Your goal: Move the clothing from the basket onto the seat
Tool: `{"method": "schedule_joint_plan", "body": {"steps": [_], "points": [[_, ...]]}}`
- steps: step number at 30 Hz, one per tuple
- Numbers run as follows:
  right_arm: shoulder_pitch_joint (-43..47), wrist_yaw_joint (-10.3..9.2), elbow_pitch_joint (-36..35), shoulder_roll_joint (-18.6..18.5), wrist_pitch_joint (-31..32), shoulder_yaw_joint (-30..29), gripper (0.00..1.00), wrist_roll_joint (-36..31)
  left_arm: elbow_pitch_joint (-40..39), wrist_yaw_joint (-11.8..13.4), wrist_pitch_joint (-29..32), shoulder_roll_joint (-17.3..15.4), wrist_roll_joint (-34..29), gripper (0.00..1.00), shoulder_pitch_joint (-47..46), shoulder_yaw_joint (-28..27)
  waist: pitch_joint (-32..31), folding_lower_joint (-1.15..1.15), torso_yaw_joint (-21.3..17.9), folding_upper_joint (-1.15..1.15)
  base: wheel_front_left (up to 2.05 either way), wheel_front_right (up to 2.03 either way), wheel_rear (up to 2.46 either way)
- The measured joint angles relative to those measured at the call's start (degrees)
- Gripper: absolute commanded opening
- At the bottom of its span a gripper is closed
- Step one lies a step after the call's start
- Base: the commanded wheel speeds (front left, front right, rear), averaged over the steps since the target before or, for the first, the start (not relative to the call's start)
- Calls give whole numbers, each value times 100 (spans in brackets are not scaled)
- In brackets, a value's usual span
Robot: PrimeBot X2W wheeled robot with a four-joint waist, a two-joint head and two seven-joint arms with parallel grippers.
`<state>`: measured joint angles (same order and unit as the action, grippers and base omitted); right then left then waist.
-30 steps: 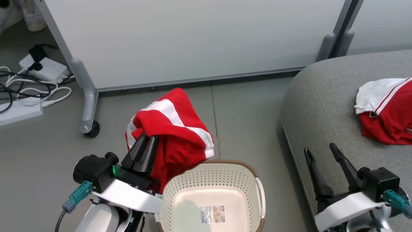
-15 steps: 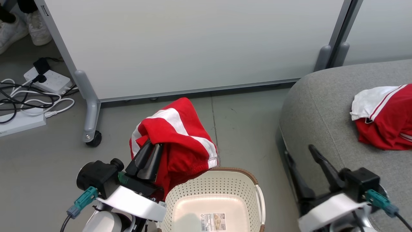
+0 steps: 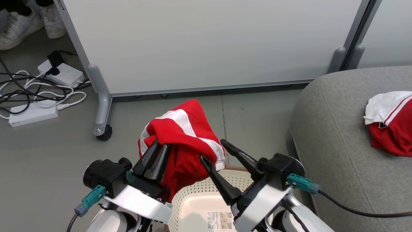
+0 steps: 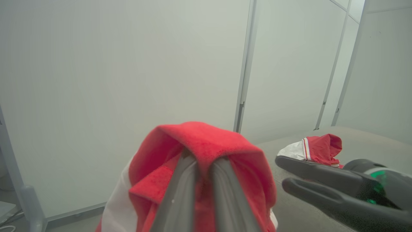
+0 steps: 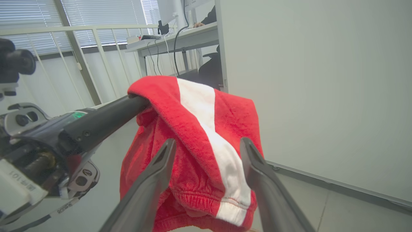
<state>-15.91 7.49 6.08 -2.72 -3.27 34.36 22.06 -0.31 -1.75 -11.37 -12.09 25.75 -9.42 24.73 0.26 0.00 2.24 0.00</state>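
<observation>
Two tools: left tool [image 3: 162, 147] pinches clothing [image 3: 185, 133] above basket [image 3: 197, 197]; right tool [image 3: 212, 149] spread, alongside.

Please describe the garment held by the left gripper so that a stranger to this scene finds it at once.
Find the white perforated basket beside the grey sofa. Just above its rim hangs a red garment with a broad white stripe, pinched by the left gripper. The other red-and-white garment lies on the sofa; this one is in the air.
</observation>
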Motion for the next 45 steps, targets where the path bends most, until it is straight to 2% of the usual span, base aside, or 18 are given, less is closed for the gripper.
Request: {"method": "schedule_joint_plan", "body": {"steps": [10,15,16,17,18,25,26,27,28,34,45], "points": [[-1023,0,1114,-1,-310,1213,100,517,12,-29,-25,2,0,0,-57,82,74,0,91,0,0,0,0],[-1424,0,1603,-3,-453,1593,100,795,10,-38,-35,10,0,0,-91,131,83,0,131,0,0,0,0],[-1495,0,1720,0,-468,1639,61,805,7,-45,-35,13,0,0,-96,137,86,0,136,0,0,0,0],[-1552,0,1768,-5,-502,1705,17,884,5,-46,-44,12,0,0,-99,145,91,0,140,0,0,0,0],[-1610,0,1853,-3,-512,1767,0,971,5,-46,-45,11,0,0,-104,148,93,0,144,0,0,0,0],[-1855,0,2181,-2,-646,2019,0,1310,-11,-73,-49,7,0,0,-142,202,111,0,176,0,0,0,0],[-1879,-1,2208,-3,-701,2013,0,1373,-11,-76,-48,0,0,6,-143,215,112,0,175,0,0,0,0],[-1897,0,2231,-3,-746,1998,0,1428,-11,-77,-26,-5,0,46,-143,226,115,0,173,0,0,0,0],[-1911,-1,2251,-3,-795,1974,0,1500,-9,-77,-18,-10,0,100,-143,237,118,0,167,0,0,0,0],[-2089,-1,2390,-7,-989,1771,0,1827,4,-88,99,-119,-54,100,-143,354,149,0,94,0,0,0,0],[-2337,-1,3025,-5,-1143,1166,0,2018,-15,-330,333,-388,-311,100,-99,955,280,0,-6,0,0,0,0]]}}
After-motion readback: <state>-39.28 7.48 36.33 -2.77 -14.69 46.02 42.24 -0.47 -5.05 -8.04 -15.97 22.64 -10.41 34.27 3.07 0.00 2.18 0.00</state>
